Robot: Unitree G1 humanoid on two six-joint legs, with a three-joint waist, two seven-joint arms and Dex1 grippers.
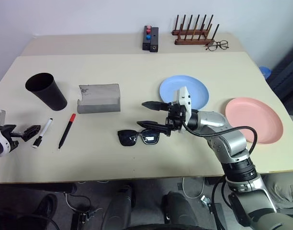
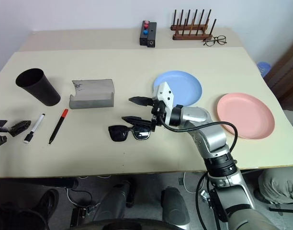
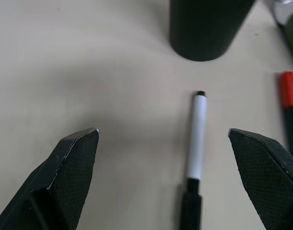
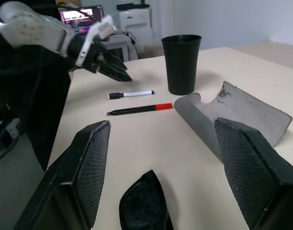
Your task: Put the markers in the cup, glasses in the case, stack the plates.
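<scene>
Hovering with fingers spread and empty, the right gripper (image 1: 152, 115) hangs just above the sunglasses (image 1: 138, 137); the left gripper (image 1: 28, 131), wide open and empty, faces the white-tipped marker (image 1: 43, 132). Risk: a descending finger may press a lens, skidding the sunglasses across the table (image 1: 137, 163).

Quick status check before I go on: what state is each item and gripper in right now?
Left gripper: open, empty, beside the white-tipped marker.
Right gripper: open, empty, over the sunglasses.
Sunglasses: on the table, outside the case.
Case: flap open, empty.
Red-capped marker: on the table.
Cup: upright.
Blue plate, pink plate: apart, unstacked.
</scene>
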